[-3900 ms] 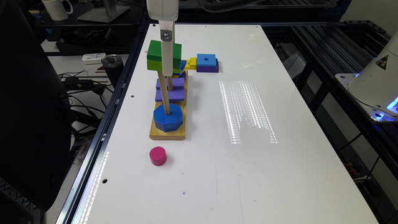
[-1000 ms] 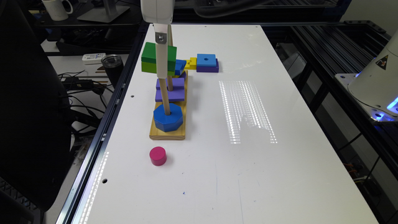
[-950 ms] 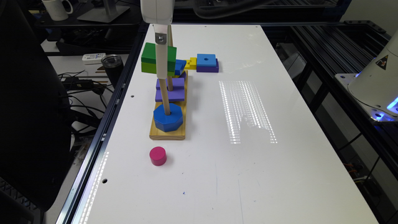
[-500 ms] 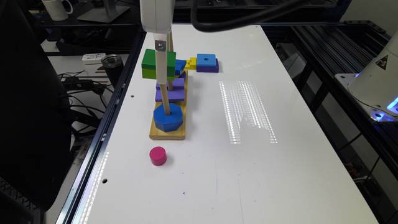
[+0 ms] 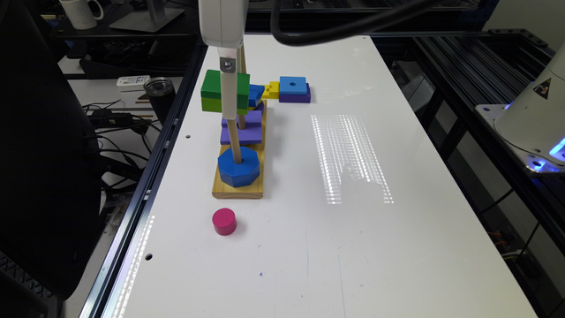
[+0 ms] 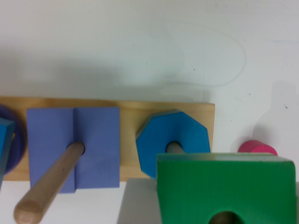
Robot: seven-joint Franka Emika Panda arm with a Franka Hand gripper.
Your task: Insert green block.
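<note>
At the same height as a moment ago, the green block (image 5: pixel 219 91) has stayed still with my gripper (image 5: pixel 229 95), which clamps it. Left to right in the exterior view: block, then the peg (image 5: pixel 235 143) of the blue octagon (image 5: pixel 239 166). In the wrist view that peg (image 6: pixel 174 148) lies just beyond the block's hole (image 6: pixel 225 217), not yet through it. My arm hangs vertical above the wooden base (image 5: pixel 238 189).
</note>
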